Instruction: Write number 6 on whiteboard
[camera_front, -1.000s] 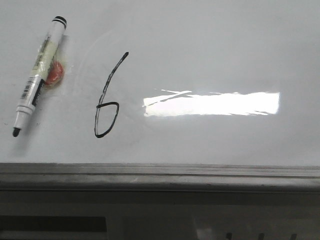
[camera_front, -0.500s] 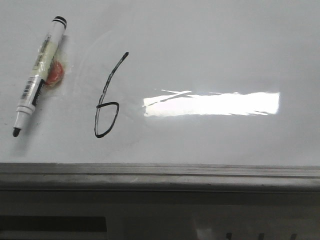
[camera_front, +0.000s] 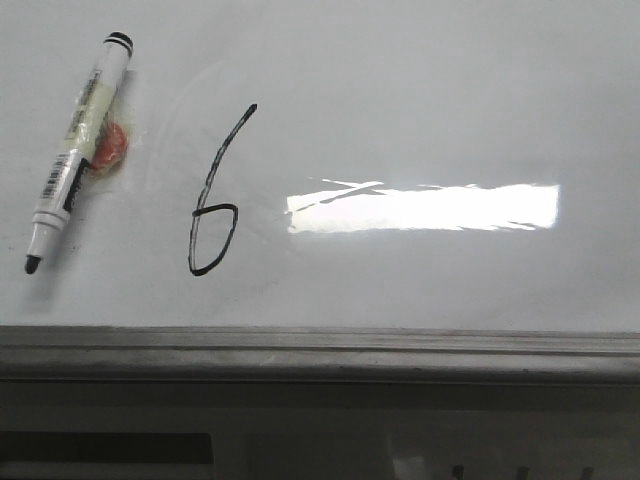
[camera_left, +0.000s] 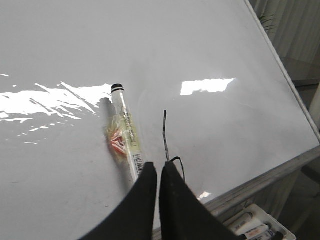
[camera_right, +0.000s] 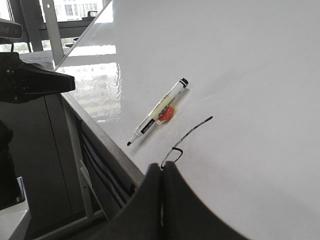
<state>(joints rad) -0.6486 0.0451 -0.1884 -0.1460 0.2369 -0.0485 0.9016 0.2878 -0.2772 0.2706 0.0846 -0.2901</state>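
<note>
Black number 6 (camera_front: 214, 195) on the glossy white whiteboard (camera_front: 420, 90) (grey-railed).

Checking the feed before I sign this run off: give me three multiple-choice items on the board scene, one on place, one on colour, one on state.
1. Where does the marker lie relative to the number 6 in the front view?
A. to its left
B. to its right
C. across it

2. What colour is the drawn line?
A. red
B. black
C. blue

3. How is the marker's tip?
A. capped
B. bare
C. pressed against the 6

Answers: 1 A, the marker rests on the whiteboard left of the 6, apart from it. 2 B, the stem and closed loop are black. 3 B, the dark tip shows uncovered at the marker's lower end, clear of the line.
</note>
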